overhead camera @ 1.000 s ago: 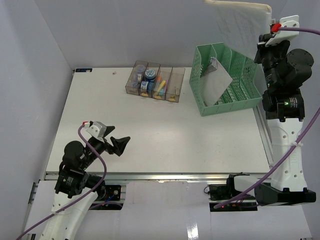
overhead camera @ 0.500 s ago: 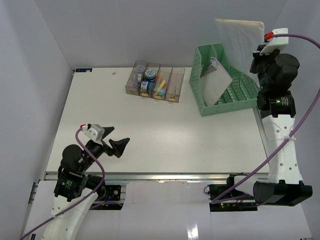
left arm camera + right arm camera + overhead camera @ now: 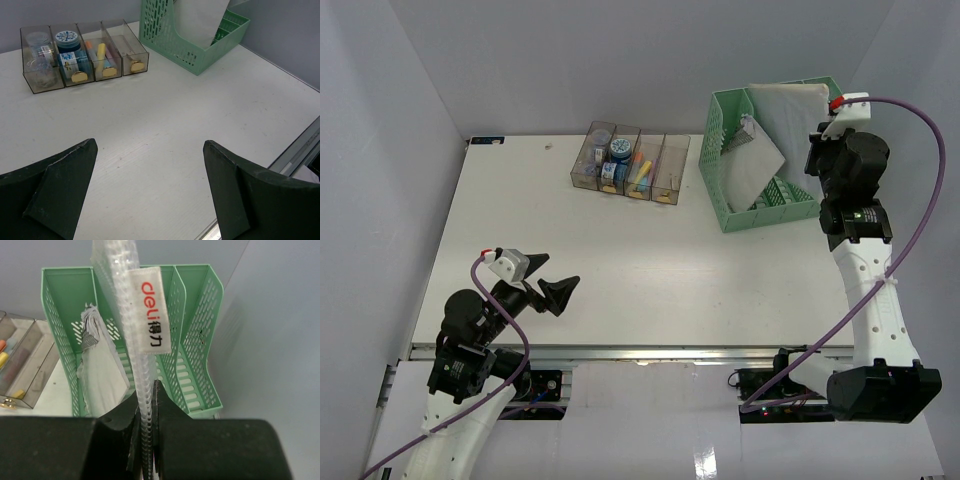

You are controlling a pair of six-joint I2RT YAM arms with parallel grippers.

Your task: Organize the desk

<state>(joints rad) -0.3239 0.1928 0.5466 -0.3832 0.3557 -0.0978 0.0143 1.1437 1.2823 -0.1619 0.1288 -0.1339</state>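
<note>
The white desk [image 3: 620,250] has a silver rail along its near edge. My right gripper [image 3: 146,395] is shut on the edge of a white mesh document pouch that carries a white label with red letters. It holds the pouch [image 3: 785,105] upright over the far right of the green mesh file rack [image 3: 725,200]. I cannot tell which slot the pouch's lower edge is in. My left gripper [image 3: 150,142] hangs open over the desk's near left part [image 3: 160,105], with nothing between its fingers. In the top view, the left gripper [image 3: 564,268] points right.
A row of clear brownish bins [image 3: 630,165] with small items stands at the back middle of the desk. A grey-white sheaf of paper [image 3: 100,370] leans in the rack's left slot [image 3: 60,340]. Grey walls close in the desk on three sides.
The right arm has come down and forward, lowering the pouch from high above the rack into its top. The left arm has hardly moved.
</note>
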